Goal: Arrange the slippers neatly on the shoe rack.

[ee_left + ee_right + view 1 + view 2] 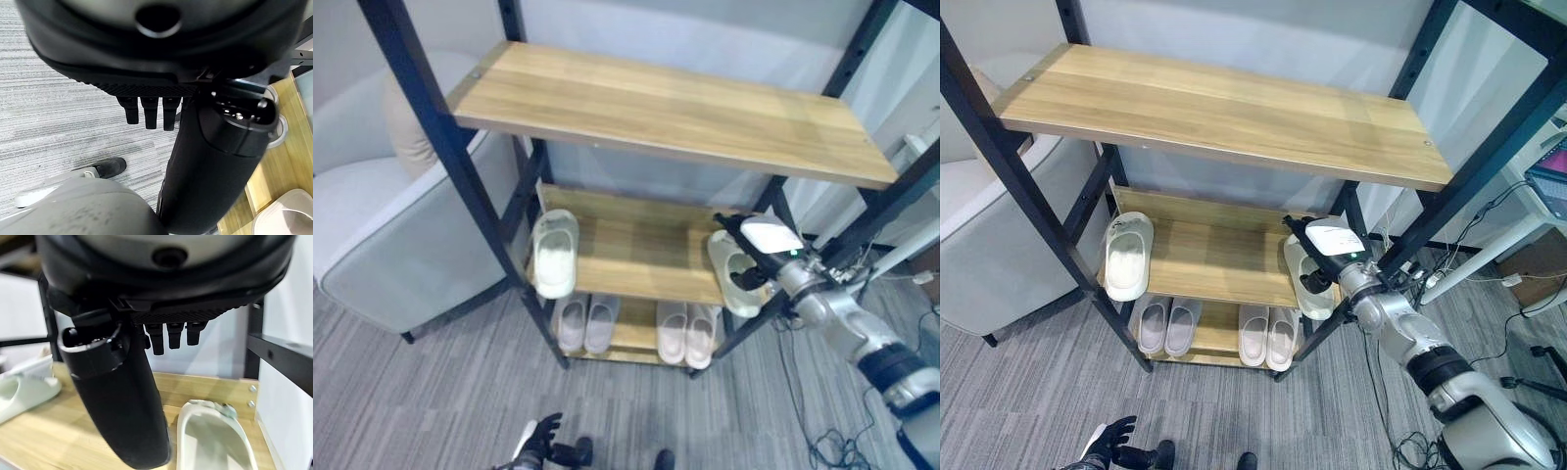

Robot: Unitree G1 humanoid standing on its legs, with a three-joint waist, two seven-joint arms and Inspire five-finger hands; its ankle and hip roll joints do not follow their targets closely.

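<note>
Slipper sits on the rack's middle shelf, right end, just under the right hand, whose fingers point almost level, holding nothing. Second slipper lies well apart at the left end. Left hand hangs low over the floor, fingers relaxed.

Both eye views look down from the head, at middling range, onto the same rack. The right wrist view looks from very close along the right hand over the middle shelf. The left wrist view faces the floor.
</note>
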